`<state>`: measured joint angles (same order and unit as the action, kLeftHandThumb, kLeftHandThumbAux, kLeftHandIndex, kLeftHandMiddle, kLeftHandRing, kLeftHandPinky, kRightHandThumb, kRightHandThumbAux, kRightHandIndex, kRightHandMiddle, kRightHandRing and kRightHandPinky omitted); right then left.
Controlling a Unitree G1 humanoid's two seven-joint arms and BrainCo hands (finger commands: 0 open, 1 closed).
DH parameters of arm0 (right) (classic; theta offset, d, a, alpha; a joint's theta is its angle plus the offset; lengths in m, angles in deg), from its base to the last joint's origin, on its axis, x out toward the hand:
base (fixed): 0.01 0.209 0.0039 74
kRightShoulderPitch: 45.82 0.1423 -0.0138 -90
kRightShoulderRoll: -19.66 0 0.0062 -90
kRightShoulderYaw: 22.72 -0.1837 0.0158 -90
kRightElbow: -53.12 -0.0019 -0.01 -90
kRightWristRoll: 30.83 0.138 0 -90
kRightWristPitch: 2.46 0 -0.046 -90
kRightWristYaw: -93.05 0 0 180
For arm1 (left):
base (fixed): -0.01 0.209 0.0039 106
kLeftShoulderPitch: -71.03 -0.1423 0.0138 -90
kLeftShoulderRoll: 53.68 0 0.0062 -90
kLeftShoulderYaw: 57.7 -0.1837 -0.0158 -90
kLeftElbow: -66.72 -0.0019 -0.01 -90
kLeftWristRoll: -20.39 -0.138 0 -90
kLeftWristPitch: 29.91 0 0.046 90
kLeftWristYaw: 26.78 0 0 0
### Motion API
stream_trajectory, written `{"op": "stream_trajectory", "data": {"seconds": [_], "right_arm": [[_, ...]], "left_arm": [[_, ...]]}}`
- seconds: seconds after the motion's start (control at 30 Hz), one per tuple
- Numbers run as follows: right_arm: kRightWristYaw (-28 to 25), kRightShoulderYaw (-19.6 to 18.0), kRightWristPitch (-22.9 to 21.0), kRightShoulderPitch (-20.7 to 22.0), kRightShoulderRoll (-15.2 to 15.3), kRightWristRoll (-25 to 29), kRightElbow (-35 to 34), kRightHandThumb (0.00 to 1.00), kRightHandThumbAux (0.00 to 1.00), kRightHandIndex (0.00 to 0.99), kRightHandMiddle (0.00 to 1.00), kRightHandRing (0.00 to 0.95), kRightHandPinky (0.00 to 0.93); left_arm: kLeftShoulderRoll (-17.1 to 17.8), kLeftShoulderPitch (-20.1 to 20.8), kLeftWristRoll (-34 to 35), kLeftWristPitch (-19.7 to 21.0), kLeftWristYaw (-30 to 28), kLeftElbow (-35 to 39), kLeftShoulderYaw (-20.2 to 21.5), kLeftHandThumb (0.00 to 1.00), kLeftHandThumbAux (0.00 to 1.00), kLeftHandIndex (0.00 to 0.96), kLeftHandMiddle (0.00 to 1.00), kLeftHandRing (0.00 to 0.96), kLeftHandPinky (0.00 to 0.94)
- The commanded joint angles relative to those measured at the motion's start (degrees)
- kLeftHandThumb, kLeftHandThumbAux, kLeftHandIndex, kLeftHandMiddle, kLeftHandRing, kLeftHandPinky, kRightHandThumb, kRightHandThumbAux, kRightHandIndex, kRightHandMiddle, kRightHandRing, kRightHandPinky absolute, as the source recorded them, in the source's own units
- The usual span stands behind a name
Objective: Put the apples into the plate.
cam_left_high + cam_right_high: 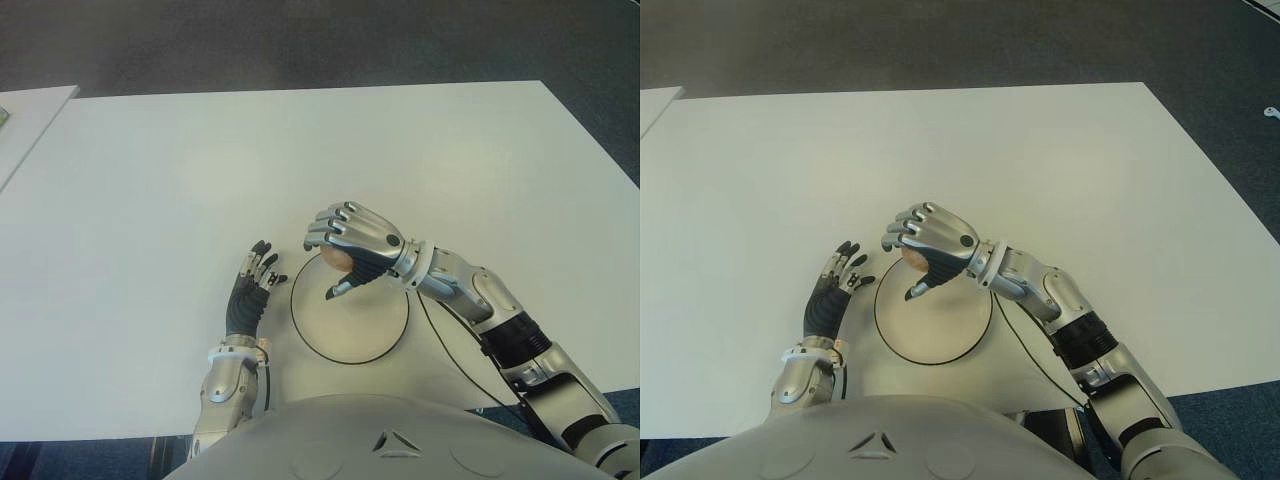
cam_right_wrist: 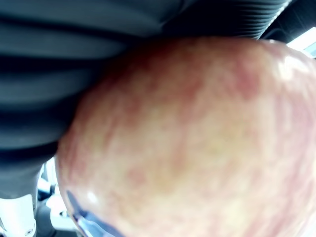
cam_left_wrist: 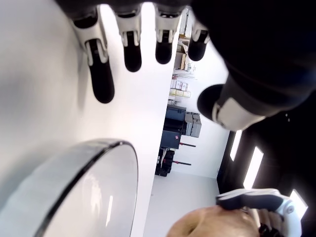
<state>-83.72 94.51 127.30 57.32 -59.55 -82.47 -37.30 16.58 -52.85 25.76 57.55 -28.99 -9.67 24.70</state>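
Note:
A red-yellow apple (image 1: 334,258) is held in my right hand (image 1: 345,252), fingers curled over it, above the far edge of the round white plate (image 1: 360,325). The apple (image 2: 197,138) fills the right wrist view, pressed against the palm. Only a small part of the fruit shows under the fingers in the eye views. My left hand (image 1: 250,290) shows just left of the plate with its fingers (image 3: 101,81) spread and holding nothing. The plate's rim (image 3: 74,173) appears close by in the left wrist view, with the apple (image 3: 212,227) farther off.
The white table (image 1: 200,160) stretches far and to both sides. A second white table edge (image 1: 25,115) shows at the far left. Dark carpet (image 1: 300,40) lies beyond the table. A black cable (image 1: 450,350) runs along my right forearm.

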Motion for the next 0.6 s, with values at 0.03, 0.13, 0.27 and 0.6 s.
{"op": "stream_trajectory", "data": {"seconds": [0.03,0.13,0.27,0.6], "right_arm": [[-1.62,0.58,0.34,-1.38,1.61,-1.2,-2.14,0.853,0.673,0.407,0.528,0.814,0.833],[-2.49,0.73,0.45,-1.36,2.17,-1.27,-2.65,0.852,0.673,0.406,0.526,0.814,0.834],[-3.12,0.68,0.61,-1.67,2.58,-0.64,-2.87,0.851,0.675,0.404,0.523,0.816,0.831],[1.36,0.41,3.33,-1.37,2.5,-1.28,-0.84,0.85,0.677,0.398,0.51,0.803,0.817]], "left_arm": [[-0.08,-1.17,-1.17,2.04,1.36,-0.36,-0.28,0.24,0.615,0.022,0.056,0.084,0.119],[-0.11,-1.21,-1.4,2.26,1.59,-0.07,-0.36,0.234,0.619,0.025,0.055,0.081,0.124],[-0.09,-1.21,-1.42,2.62,1.76,0.07,-0.4,0.226,0.622,0.027,0.055,0.074,0.111],[-0.09,-1.43,-1.81,3.65,1.91,0.87,-0.6,0.22,0.642,0.024,0.066,0.089,0.134]]}}
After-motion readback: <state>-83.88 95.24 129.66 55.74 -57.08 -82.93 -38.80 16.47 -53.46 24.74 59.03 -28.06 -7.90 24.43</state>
